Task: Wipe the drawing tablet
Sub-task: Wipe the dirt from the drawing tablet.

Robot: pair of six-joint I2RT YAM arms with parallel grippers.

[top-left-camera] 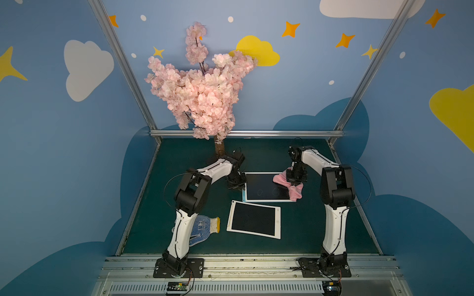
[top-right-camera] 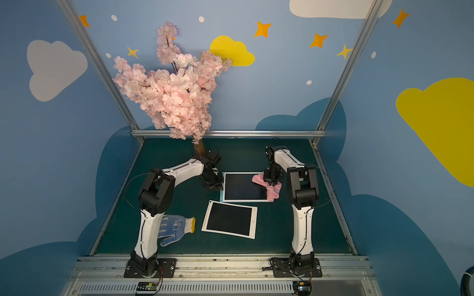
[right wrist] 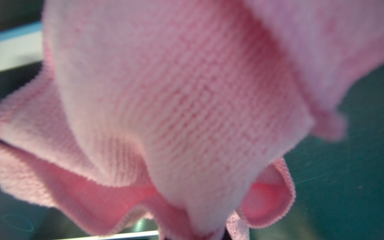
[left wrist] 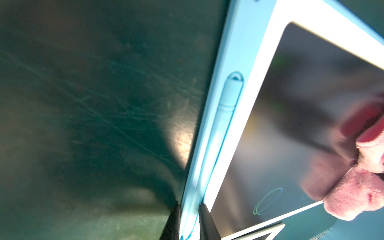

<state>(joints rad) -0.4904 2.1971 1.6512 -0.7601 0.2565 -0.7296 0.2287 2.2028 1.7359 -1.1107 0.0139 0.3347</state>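
Drawing tablet (top-left-camera: 266, 184), far of two at mid-table, shows two unwiped ovals (top-left-camera: 260, 191); the left gripper (left wrist: 190, 218) pinches its left edge, and the right gripper (top-left-camera: 295, 182) clamps the pink cloth (top-left-camera: 296, 195) at its right edge, so wiping looks barely begun.

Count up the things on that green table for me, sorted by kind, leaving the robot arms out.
drawing tablets: 2
pink cloth: 1
work glove: 1
blossom tree: 1
Total: 5
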